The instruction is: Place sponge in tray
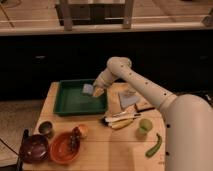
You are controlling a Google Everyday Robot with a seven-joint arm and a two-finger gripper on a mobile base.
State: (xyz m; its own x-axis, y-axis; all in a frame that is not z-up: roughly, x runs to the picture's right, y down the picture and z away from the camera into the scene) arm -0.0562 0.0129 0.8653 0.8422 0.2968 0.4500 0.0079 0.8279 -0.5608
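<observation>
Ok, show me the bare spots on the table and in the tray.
Free: the left half of the tray, away from the gripper and sponge at its right; the table front, between red bowl and green pepper. Crowded: around the banana and by the dark bowl.

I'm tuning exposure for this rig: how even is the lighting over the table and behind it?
Camera view: the wooden table is warmly and evenly lit; the cabinets behind it fall nearly black; the gripper, over the green tray at the sponge, is well lit; the white arm shows no harsh glare.
</observation>
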